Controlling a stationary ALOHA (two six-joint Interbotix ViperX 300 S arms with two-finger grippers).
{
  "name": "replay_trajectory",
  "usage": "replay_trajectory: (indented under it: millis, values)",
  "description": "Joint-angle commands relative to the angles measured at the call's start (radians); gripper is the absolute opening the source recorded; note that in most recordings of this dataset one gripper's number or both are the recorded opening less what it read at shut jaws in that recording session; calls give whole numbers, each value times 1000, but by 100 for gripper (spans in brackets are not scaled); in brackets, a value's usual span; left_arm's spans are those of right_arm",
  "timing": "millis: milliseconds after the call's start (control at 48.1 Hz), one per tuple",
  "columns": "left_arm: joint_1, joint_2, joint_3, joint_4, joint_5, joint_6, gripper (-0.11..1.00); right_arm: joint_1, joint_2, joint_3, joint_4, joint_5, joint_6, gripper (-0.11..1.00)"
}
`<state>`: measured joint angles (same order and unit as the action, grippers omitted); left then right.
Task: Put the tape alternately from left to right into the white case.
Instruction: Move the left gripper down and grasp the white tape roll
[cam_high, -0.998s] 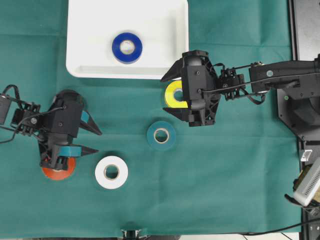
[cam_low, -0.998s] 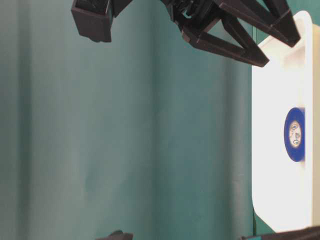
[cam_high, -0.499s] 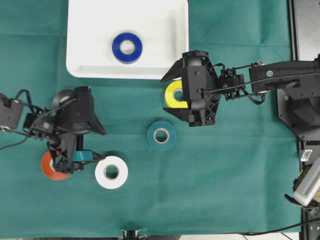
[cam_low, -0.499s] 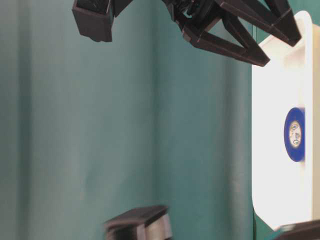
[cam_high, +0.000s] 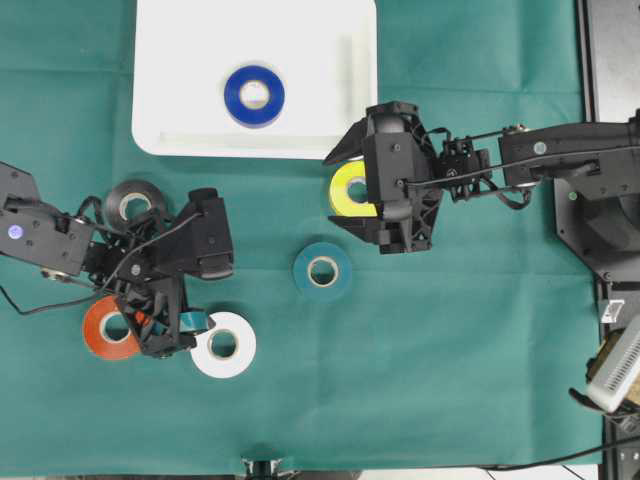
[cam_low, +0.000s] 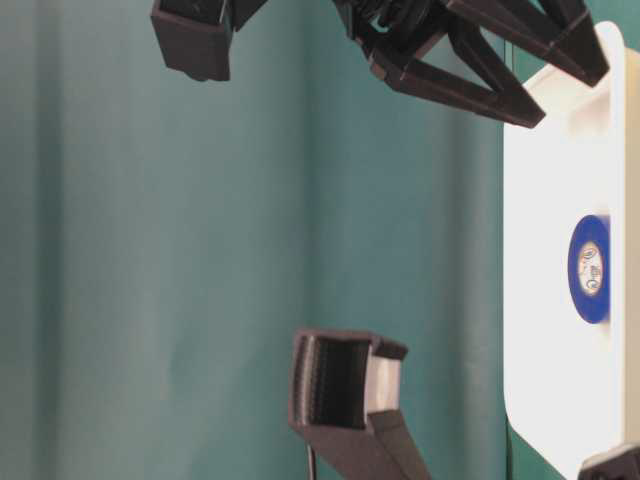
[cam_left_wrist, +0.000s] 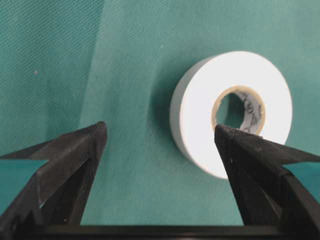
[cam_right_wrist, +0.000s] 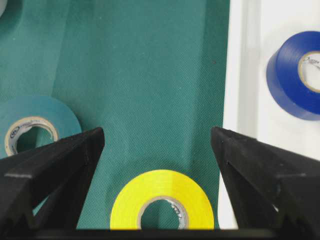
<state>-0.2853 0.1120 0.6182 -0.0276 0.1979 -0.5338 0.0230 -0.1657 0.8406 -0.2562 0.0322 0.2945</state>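
On the woven green cloth (cam_high: 480, 380) lie five smooth round tape rolls, with the blue roll (cam_high: 254, 95) alone in the glossy white case (cam_high: 180, 60); the left gripper (cam_high: 185, 325), jaws wide, flanks the white roll (cam_left_wrist: 232, 112), while the right gripper (cam_right_wrist: 157, 145), also spread, frames the yellow roll (cam_right_wrist: 162, 205).

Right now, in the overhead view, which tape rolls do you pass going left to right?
Red roll → black roll → white roll → blue roll → teal roll → yellow roll.
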Motion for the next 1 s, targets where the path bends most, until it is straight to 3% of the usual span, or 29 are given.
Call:
replay_trajectory:
  millis: [0,166,395,978]
  values:
    - [-6,-9,-34,-2,-2,-2,100,3,-8,-6,-2,-8,0,71]
    - [-9,14,-67,-3,11,-9,100,3,-8,-3,-2,-6,2,71]
    - [-14,58,-81,-2,31,-80,100,3,-8,-3,-2,-8,2,71]
    - [-40,103,-84,0,38,-80,100,3,-8,-5,-2,-9,2,71]
